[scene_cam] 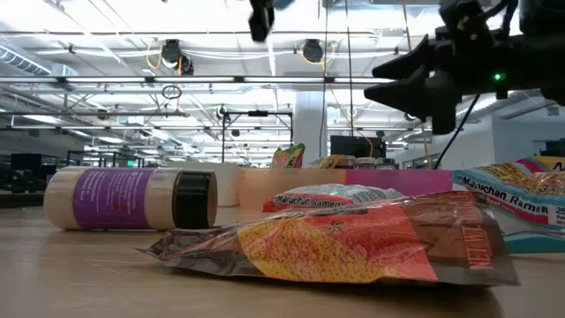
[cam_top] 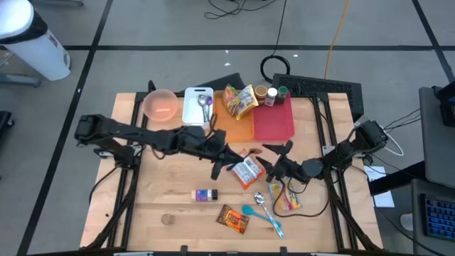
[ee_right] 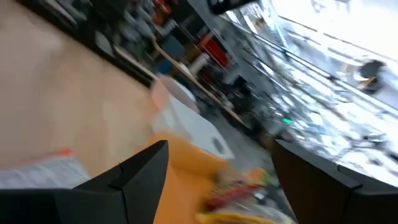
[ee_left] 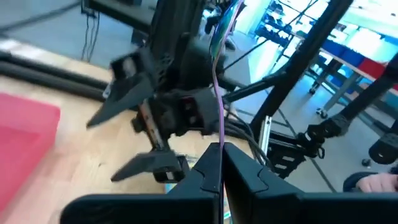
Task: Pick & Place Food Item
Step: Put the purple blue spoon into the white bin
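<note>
Ramen packet lies flat on the table near its middle, between the two grippers, held by neither.

Near edge: brown snack pouch, blue spoon and a metal spoon just right of it, small purple-labelled jar on its side to the left. A second ramen packet sits near right, with cables from the right arm draped over it.

Middle: right gripper hangs just right of the ramen packet, fingers spread wide, nothing between them. Left gripper sits just left of the packet, fingers pinched together, holding a thin spoon by its handle; the left wrist view shows its closed tips facing the right gripper across a short gap.

Far: orange tray with a snack bag, red tray with small jars at its far end, white tray, pink bowl.

Risks, as judged:
- Arms crowd the same packet; a descent by the right could strike the left fingers.
- Packet is flat and slick; wide jaws may skid it toward the left gripper instead of pinching.
- Loose cables could snag the near-right packet and drag it.
- Target tray uncertain.
</note>
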Controlling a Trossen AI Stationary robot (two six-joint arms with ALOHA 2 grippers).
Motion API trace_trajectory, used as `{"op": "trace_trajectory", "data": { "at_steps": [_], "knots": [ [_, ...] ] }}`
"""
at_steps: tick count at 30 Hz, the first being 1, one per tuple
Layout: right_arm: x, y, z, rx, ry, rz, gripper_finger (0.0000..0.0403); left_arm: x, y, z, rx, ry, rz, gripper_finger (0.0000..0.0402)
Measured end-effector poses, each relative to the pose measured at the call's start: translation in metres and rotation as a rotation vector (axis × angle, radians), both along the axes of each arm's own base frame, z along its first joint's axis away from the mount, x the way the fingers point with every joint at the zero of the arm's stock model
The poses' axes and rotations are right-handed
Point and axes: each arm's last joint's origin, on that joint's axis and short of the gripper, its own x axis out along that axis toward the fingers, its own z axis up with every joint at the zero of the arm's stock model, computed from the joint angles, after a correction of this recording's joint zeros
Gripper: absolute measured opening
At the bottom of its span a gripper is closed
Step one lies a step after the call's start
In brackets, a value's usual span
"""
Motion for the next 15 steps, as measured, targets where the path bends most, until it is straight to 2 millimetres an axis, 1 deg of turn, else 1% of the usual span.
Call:
{"op": "trace_trajectory", "data": {
  "at_steps": [3, 5, 7, 11, 15],
  "knots": [
    [-0.001, 0.002, -0.001, 0.005, -0.005, 0.03, 0.0276, -0.01, -0.016, 0.011, 0.024, -0.03, 0.026, 0.0004],
    [-0.003, 0.004, -0.001, -0.069, 0.049, -0.013, 0.0276, -0.014, -0.025, 0.016, 0.027, -0.046, 0.04, 0.0003],
    [-0.003, 0.009, -0.002, -0.133, 0.103, -0.045, 0.0276, -0.017, -0.034, 0.018, 0.007, -0.054, 0.054, 0.0004],
    [-0.002, 0.018, 0.002, -0.177, 0.105, 0.01, 0.0276, -0.019, -0.049, 0.018, -0.073, -0.049, 0.048, 0.0005],
    [0.0, 0.017, 0.004, -0.258, 0.154, -0.038, 0.0276, -0.021, -0.059, 0.018, -0.093, -0.052, 0.066, 0.0005]
  ]
}}
